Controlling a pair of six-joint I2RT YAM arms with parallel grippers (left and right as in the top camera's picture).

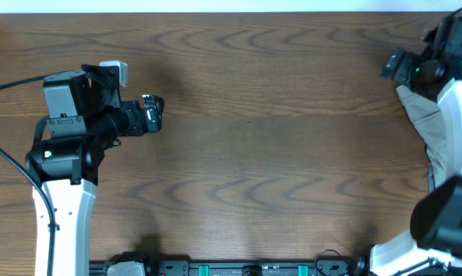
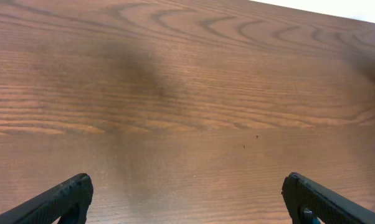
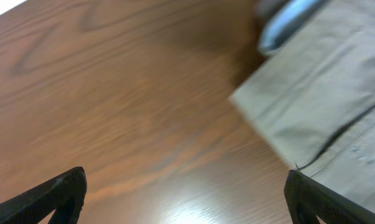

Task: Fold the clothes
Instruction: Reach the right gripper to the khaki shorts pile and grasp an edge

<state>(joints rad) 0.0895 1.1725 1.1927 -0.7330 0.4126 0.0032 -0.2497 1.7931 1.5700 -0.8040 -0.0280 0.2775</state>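
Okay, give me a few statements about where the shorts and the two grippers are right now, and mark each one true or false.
1. The shorts lie at the right edge of the table, by the right arm. True.
2. The left gripper is shut on a leg of the shorts. False: it is open over bare wood, far from the shorts.
3. The right gripper is open and grips nothing. True: the cloth lies below it, off toward one finger.
4. The shorts are spread out in the middle of the table. False: they sit at the right edge, partly hidden under the right arm.
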